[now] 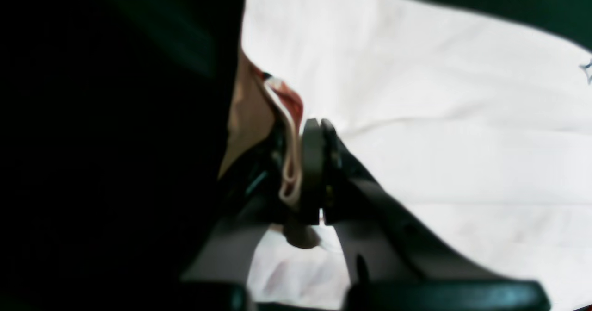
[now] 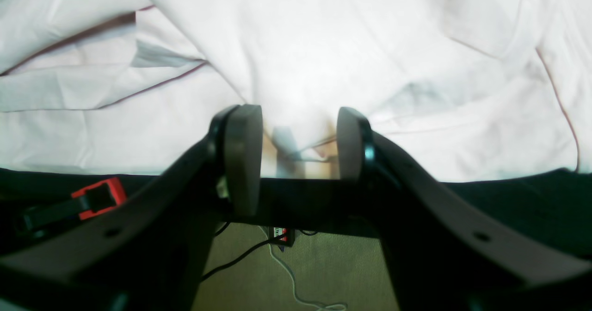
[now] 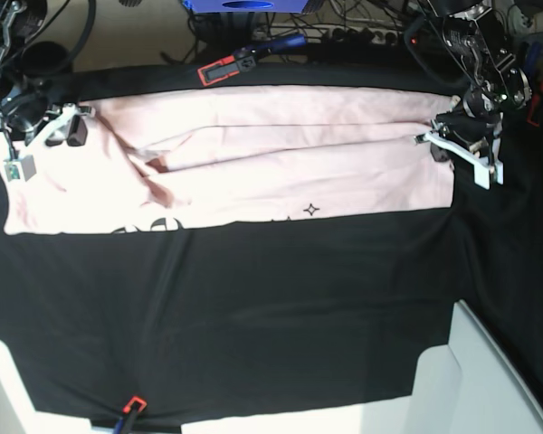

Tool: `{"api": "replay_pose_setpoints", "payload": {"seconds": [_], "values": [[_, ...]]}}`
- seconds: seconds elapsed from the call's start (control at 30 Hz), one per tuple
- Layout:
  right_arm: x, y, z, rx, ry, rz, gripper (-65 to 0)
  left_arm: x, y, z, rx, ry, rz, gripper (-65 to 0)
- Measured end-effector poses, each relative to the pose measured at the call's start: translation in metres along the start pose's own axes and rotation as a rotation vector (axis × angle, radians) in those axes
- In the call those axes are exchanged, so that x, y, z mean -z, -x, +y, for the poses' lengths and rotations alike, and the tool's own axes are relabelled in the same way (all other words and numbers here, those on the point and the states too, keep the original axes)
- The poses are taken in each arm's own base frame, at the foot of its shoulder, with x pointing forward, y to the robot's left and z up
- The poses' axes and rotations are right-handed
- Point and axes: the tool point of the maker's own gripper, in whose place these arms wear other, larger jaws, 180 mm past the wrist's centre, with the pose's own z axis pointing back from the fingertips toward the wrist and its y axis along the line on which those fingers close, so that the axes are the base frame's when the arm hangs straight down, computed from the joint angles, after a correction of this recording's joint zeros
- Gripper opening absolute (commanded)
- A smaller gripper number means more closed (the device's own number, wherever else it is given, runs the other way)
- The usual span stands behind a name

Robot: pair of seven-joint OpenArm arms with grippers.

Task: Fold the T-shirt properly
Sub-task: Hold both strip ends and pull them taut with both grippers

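No legible words are being shown anywhere. On the T-shirt (image 3: 253, 172), a small black four-point star outline (image 3: 312, 210) is being seen near its front hem edge, with cut-off black lettering (image 3: 145, 226) at the same edge, toward the view's left of the star; unreadable. The same star is being caught partly in the left wrist view, at the frame edge.

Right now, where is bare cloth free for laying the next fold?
Free: the wide black table cloth between the pale pink cotton T-shirt and the near edge. Crowded: the far strip, with the left gripper and right gripper at the shirt's ends.
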Motion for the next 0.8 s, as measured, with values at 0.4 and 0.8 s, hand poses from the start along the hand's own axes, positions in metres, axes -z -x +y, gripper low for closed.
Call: {"api": "replay_pose_setpoints", "payload": {"seconds": [0.4, 0.8], "values": [[0.006, 0.012, -0.001, 0.028, -0.013, 0.028, -39.8, 0.001, -0.011, 0.005, 0.010, -0.009, -0.015, -40.6], [0.014, 0.021, -0.002, 0.064, -0.025, 0.023, -39.8, -0.004, -0.017, 0.022, 0.040, -0.039, -0.014, -40.1]]}}
